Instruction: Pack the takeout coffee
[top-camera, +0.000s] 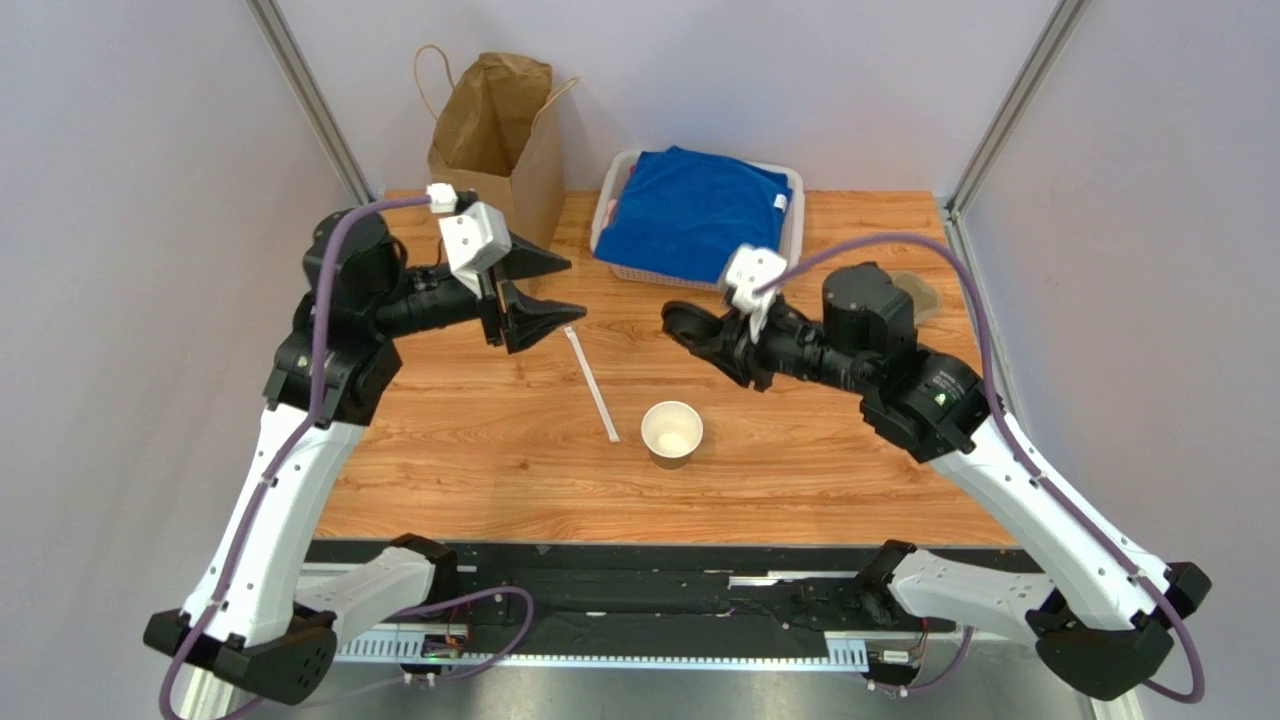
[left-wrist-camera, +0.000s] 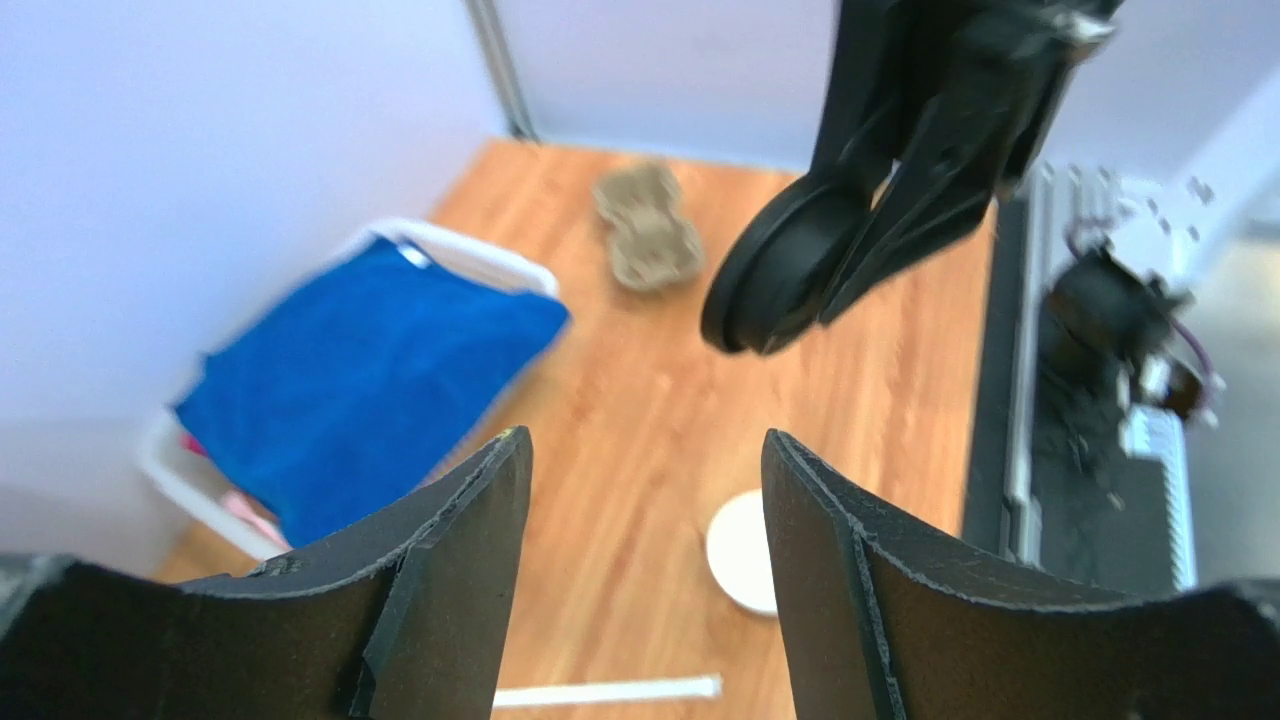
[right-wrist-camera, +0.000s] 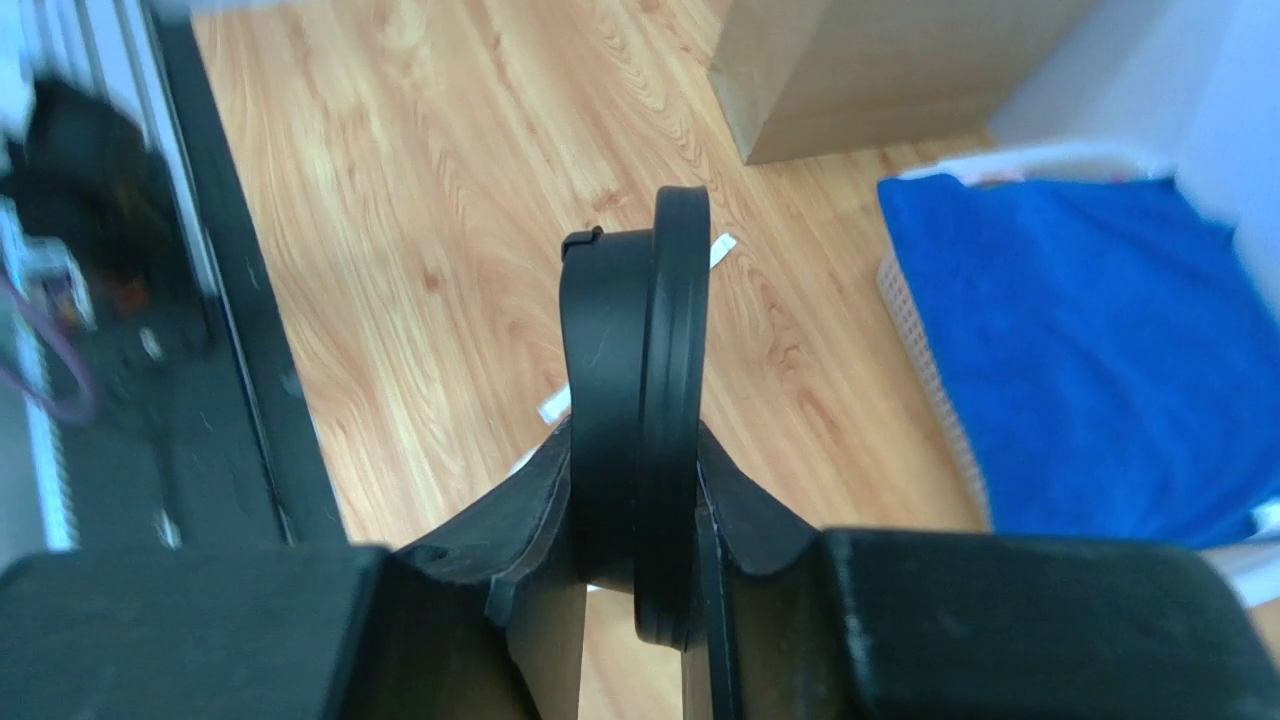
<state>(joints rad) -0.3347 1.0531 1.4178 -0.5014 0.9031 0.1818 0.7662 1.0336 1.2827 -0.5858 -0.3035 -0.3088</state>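
Cup (top-camera: 672, 432) stands upright on the table (top-camera: 451, 435), front centre, with no cover on it. Straw (top-camera: 591, 384) lies just to its left, apart from it. Right arm reaches left above mid-table; right gripper (top-camera: 706, 333) is clamped on the lid (top-camera: 685, 321), held on edge. Left arm is bent and points right; left gripper (top-camera: 571, 288) has its jaws well apart and holds nothing. Bag (top-camera: 496, 135) and basket (top-camera: 613, 195) stand at the far edge.

Bright even light, faint soft shadows, wrist-view backgrounds blurred
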